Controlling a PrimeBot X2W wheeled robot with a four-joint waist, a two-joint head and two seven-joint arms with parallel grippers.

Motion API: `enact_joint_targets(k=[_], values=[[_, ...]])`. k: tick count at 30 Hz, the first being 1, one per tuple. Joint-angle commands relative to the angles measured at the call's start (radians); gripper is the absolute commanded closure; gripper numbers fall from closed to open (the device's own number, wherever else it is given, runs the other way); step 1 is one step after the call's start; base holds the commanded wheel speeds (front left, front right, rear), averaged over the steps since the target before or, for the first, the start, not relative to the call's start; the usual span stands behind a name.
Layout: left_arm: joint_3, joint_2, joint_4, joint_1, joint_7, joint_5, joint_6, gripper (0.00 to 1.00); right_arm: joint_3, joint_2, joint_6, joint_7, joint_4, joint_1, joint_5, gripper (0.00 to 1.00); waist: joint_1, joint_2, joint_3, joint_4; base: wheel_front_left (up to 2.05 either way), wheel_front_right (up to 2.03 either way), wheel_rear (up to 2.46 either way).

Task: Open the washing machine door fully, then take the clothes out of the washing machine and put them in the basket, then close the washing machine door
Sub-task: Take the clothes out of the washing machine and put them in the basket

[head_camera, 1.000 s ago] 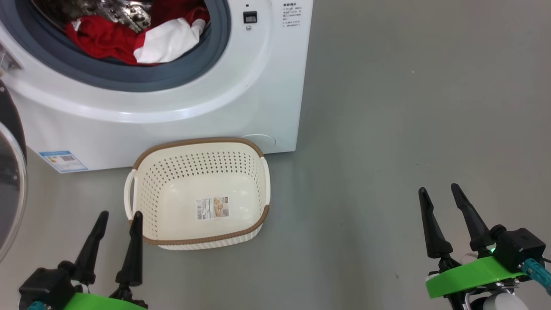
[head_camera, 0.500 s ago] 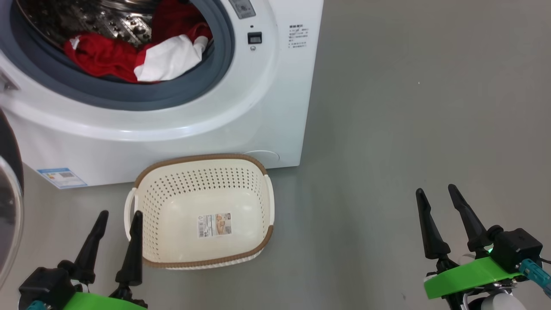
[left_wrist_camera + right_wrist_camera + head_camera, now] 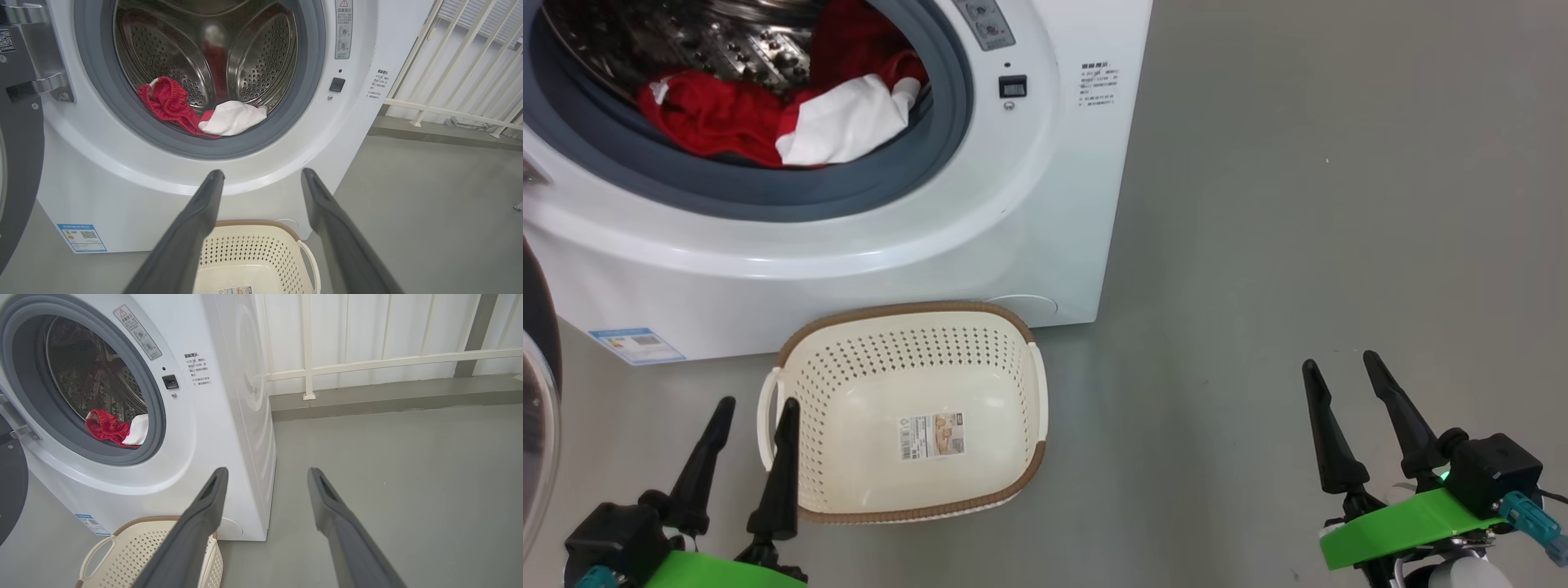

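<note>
With left gripper [image 3: 759, 401] at 7 o'clock and right gripper [image 3: 1339, 359] at 4 o'clock spread wide, empty, reach to 11 o'clock for clothes [image 3: 727, 122] in the drum [image 3: 645, 37]; pinch deep, clear the grey seal [image 3: 768, 192], release over basket [image 3: 907, 309] at 6 o'clock.

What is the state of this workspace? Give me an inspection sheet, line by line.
Surface: smooth grey floor.
Job's things: washing machine with its door swung open at the robot's left; red and white clothes lying inside it; basket empty, on the floor just in front of the machine.
Clutter: nothing seen.
Grippers: left gripper open, beside the basket; right gripper open, over the floor; both hold nothing.
Cables: nothing seen.
Surroundings: white railing on a low grey kerb behind the machine.
</note>
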Motion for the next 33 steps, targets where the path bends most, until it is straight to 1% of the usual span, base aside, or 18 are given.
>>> enact_joint_targets(k=[1,5,8,12,15,16,17,22,27,33], values=[[0.03,0.03,-0.018,-0.035,-0.004,-0.008,0.002,0.0,0.022,-0.004,0.008,-0.006,-0.021,-0.014,0.016,0.0,0.0,0.0,0.004,0.0,0.0,0.0,0.0],[0.025,0.036,-0.01,-0.043,-0.004,-0.008,0.002,0.0,0.026,-0.004,0.008,-0.006,-0.022,-0.024,0.019,0.0,0.0,0.0,0.019,-0.004,0.0,0.0,0.0],[0.001,0.045,-0.003,-0.073,-0.004,-0.004,0.002,0.0,0.029,-0.004,0.008,-0.006,-0.027,-0.037,0.022,0.0,0.0,0.0,0.043,-0.007,0.0,0.0,0.0],[-0.012,0.064,0.017,-0.163,-0.004,0.011,0.002,0.0,0.038,-0.004,0.008,-0.006,-0.035,-0.058,0.028,0.0,0.0,0.0,0.096,-0.011,0.0,0.0,0.0],[-0.014,0.073,0.054,-0.268,-0.004,0.025,0.002,0.0,0.045,-0.004,0.008,-0.006,-0.036,-0.08,0.035,0.0,0.0,0.0,0.147,-0.015,0.0,0.0,0.0],[-0.011,0.074,0.073,-0.308,-0.004,0.03,0.002,0.0,0.047,-0.004,0.008,-0.006,-0.038,-0.089,0.038,0.0,0.0,0.0,0.165,-0.017,0.0,0.0,0.0],[-0.02,0.08,0.113,-0.392,-0.004,0.042,0.002,0.0,0.055,-0.004,0.008,-0.006,-0.04,-0.107,0.042,0.0,0.0,0.0,0.202,-0.024,0.0,0.0,0.0],[-0.049,0.101,0.232,-0.594,-0.004,0.047,0.002,0.0,0.076,-0.004,0.008,-0.006,-0.048,-0.149,0.057,0.0,0.0,0.0,0.276,-0.057,0.0,0.0,0.0],[-0.106,0.145,0.377,-0.765,-0.004,0.055,0.002,0.0,0.09,-0.004,0.008,-0.006,-0.054,-0.174,0.076,0.0,0.0,0.0,0.328,-0.096,0.0,0.0,0.0],[-0.142,0.19,0.533,-0.932,-0.004,0.07,0.002,0.0,0.111,-0.004,0.008,-0.006,-0.063,-0.19,0.095,0.0,0.0,0.0,0.373,-0.137,0.0,0.0,0.0]])
